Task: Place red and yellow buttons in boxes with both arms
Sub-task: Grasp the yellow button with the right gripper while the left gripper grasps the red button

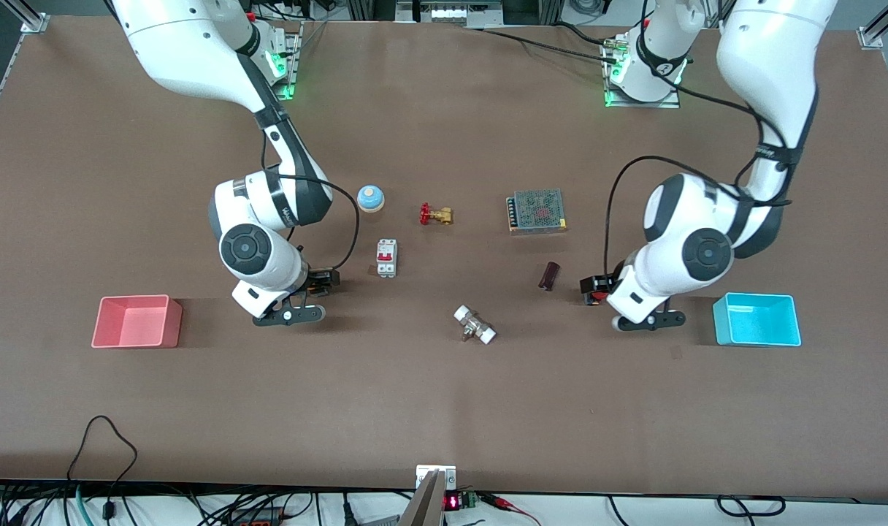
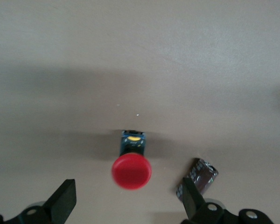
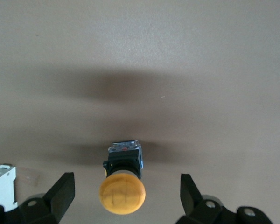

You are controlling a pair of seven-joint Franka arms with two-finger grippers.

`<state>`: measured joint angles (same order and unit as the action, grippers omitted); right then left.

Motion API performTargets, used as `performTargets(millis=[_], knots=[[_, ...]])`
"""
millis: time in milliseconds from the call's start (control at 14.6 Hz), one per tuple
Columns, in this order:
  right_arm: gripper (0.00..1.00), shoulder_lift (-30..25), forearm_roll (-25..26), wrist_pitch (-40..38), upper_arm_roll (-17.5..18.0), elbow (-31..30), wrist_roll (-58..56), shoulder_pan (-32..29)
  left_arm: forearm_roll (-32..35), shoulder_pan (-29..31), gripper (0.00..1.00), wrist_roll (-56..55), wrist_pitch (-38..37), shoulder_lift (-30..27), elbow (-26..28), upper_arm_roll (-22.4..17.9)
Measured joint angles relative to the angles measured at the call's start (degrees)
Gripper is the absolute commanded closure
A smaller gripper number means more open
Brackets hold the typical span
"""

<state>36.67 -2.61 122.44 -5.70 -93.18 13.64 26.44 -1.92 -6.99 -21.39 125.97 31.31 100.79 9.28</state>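
Observation:
The red button stands on the table with its cap between the open fingers of my left gripper, apart from both. In the front view this gripper is low over the button, beside the cyan box. The yellow button on its black body sits between the open fingers of my right gripper, untouched. In the front view that gripper hides it. The pink box stands toward the right arm's end of the table.
A dark capacitor lies close to the left gripper and touches one finger's outline in the left wrist view. A circuit breaker stands beside the right gripper. A blue bell, valve, power supply and fitting lie mid-table.

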Motion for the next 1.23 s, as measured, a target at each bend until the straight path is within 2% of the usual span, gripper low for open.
performTargets(millis=[137,342,410,547,615,821,889,1026,1231], knots=[[0.0,0.6,-0.1,0.1,0.0,0.0,0.0,0.0,0.0,-0.2,0.06,-0.3,3.2,0.6,2.0,0.0],[0.0,1.7,-0.1,0.1,0.0,0.0,0.1,0.0,0.0,-0.2,0.16,-0.4,4.2,0.8,2.7,0.0],[0.04,2.0,-0.2,0.1,0.0,0.0,0.1,0.0,0.0,-0.2,0.2,-0.4,4.3,0.8,2.7,0.0],[0.16,2.4,-1.2,0.1,0.0,0.0,0.1,0.0,0.0,-0.2,0.3,-0.4,4.3,0.8,2.7,0.0],[0.41,2.5,-1.7,0.1,0.0,0.0,0.1,0.0,0.0,-0.2,0.34,-0.4,4.3,0.8,2.7,-0.1],[0.5,2.6,-2.0,0.1,0.0,0.0,0.1,0.0,0.0,-0.2,0.47,-0.4,4.3,0.8,2.7,-0.1],[0.58,2.6,-2.0,0.1,0.0,0.0,0.1,0.0,0.0,-0.2,0.5,-0.4,4.3,0.8,2.7,-0.1],[0.64,2.6,-2.0,0.1,0.0,0.0,0.1,0.1,0.0,-0.2,0.57,-0.4,4.3,0.8,2.7,-0.1],[0.65,2.6,-2.0,0.1,0.0,0.3,0.1,0.1,0.0,-0.2,0.64,-0.5,4.3,0.8,2.7,-0.1]])
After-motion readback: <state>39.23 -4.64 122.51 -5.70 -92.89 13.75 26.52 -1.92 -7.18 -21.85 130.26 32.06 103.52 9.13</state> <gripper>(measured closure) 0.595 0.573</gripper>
